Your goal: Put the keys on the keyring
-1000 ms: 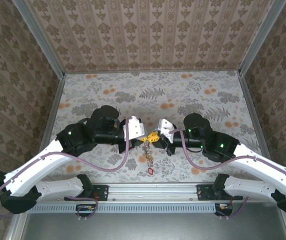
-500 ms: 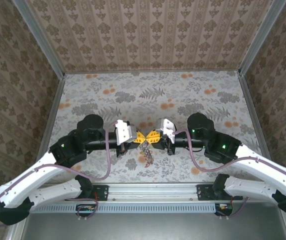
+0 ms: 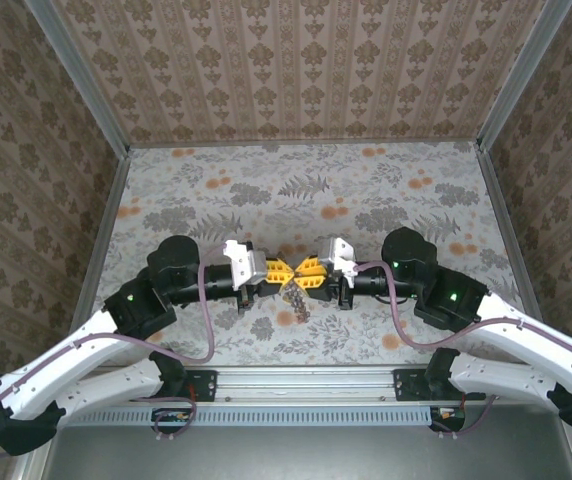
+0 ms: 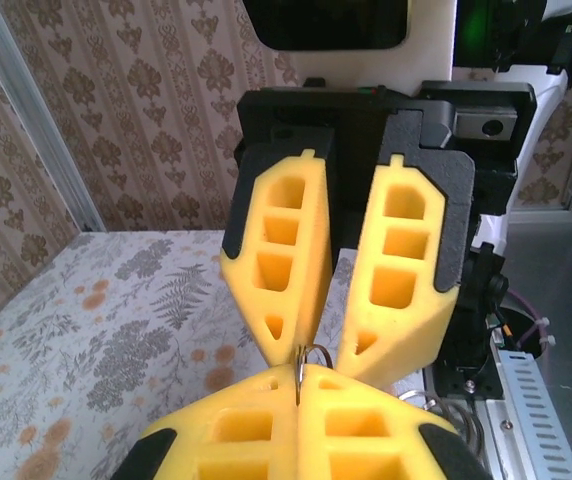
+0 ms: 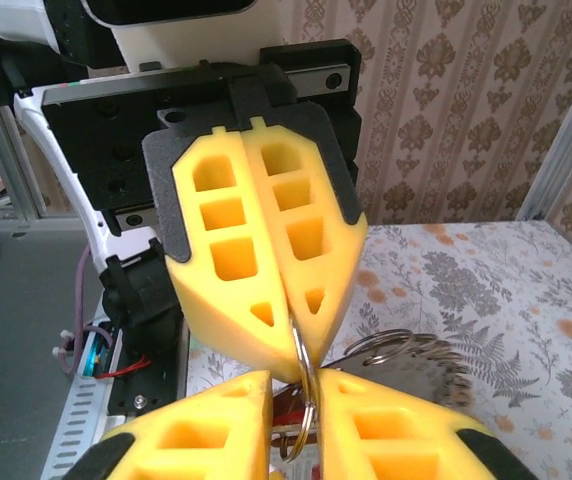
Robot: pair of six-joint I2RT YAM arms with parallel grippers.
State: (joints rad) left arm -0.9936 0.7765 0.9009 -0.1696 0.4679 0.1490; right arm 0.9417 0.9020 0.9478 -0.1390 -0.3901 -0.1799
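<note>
Both tools meet tip to tip above the tabletop (image 3: 406, 200). The left tool (image 3: 280, 271) pinches and the part-open right tool (image 3: 306, 271) straddles the keyring (image 5: 304, 385), which stands edge-on between them, keys (image 3: 294, 297) dangling below.

Bright, even light, soft shadows; wrist views sharp up close, slightly blurred at the bottom edge.
</note>
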